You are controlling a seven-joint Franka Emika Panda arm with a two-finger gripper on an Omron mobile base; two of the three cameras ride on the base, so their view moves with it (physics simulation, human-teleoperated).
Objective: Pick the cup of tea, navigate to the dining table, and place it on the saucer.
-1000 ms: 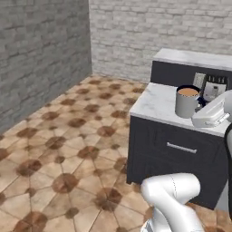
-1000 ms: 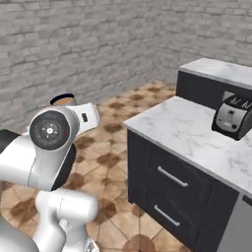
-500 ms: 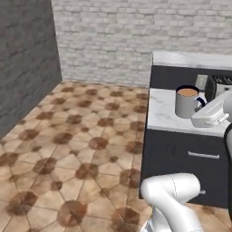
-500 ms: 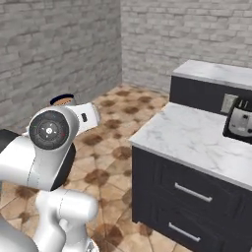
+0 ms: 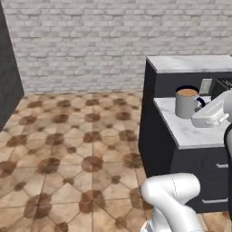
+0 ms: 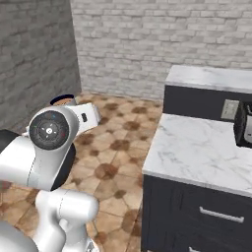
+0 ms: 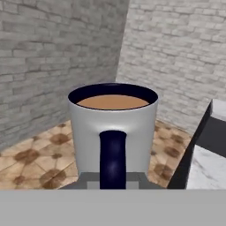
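The cup of tea (image 5: 187, 102) is a grey mug with a dark handle and brown liquid, held upright in the air. My gripper (image 5: 200, 107) is shut on its handle from the right side. In the hand view the cup of tea (image 7: 113, 123) stands close and level, and my gripper (image 7: 113, 182) clamps the dark handle at the bottom. The cup's dark rim (image 6: 62, 100) peeks out behind the arm in the right base view. The dining table and the saucer are out of view.
A dark cabinet with a white marble top (image 6: 197, 147) and drawers stands to the right, with a toaster (image 6: 244, 125) on it. A taller marble-topped block (image 5: 190, 64) sits behind. Tiled floor (image 5: 77, 149) lies open to the left, up to the brick wall (image 5: 90, 41).
The whole picture has shifted in both base views, so the base has turned. The cup stays in the shut gripper in the same place relative to the arm.
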